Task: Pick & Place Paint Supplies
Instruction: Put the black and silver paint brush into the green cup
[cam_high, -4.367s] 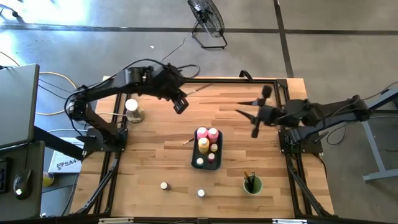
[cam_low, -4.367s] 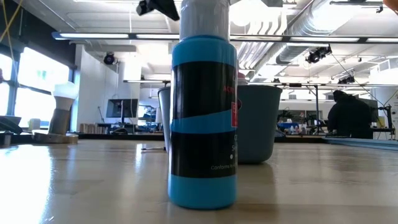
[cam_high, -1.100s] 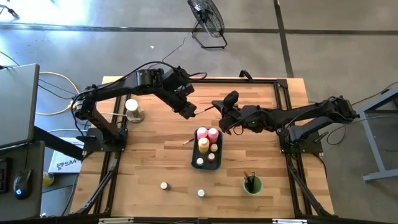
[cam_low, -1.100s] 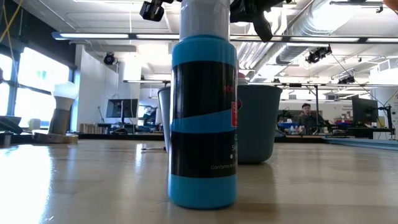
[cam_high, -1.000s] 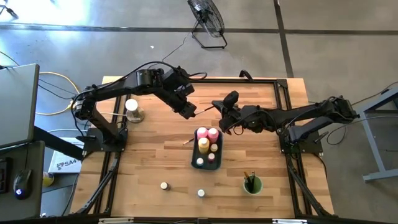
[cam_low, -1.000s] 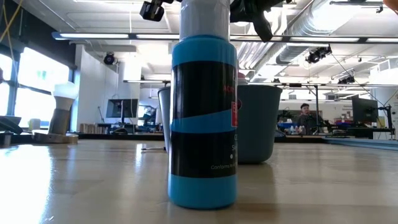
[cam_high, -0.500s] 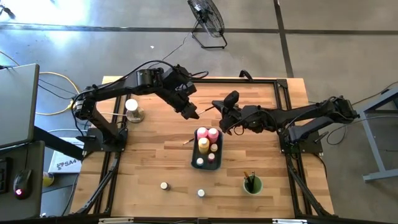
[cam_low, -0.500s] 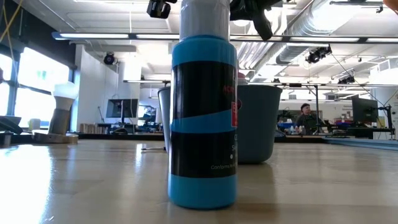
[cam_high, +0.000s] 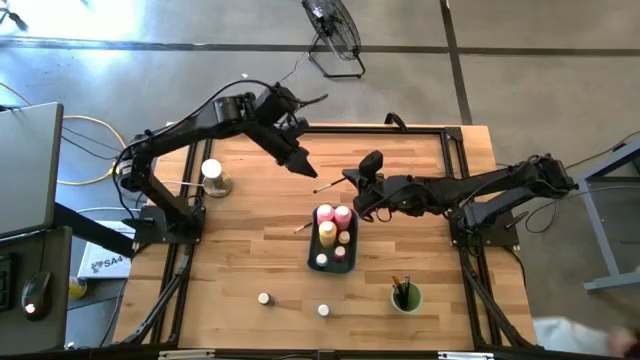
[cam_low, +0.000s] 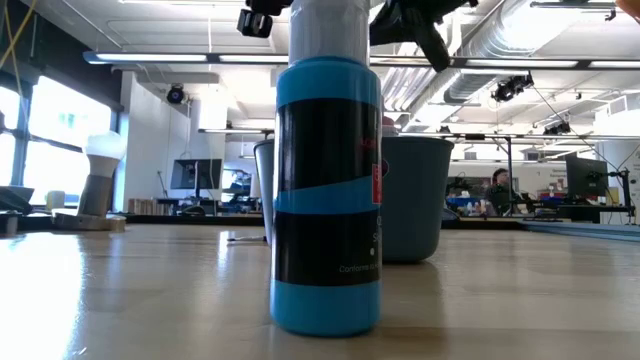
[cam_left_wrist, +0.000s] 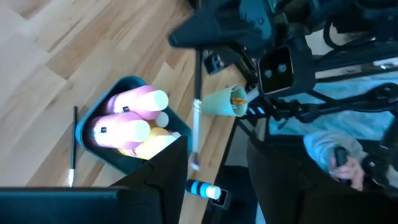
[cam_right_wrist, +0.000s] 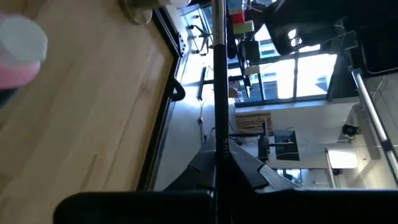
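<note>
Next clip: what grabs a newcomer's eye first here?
Mid-table, the right gripper is shut on a paintbrush just above the tray of pink and yellow bottles, while the left gripper sits close by, toward the table's far edge. In the low view, a blue bottle looms over everything.

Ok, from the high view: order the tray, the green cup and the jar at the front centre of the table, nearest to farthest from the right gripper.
Measured from the right gripper, which holds a paintbrush:
1. Tray, just below the gripper, table centre.
2. Green cup, front right.
3. Jar, at the front edge, about as far as the cup; these two are too close to call.
</note>
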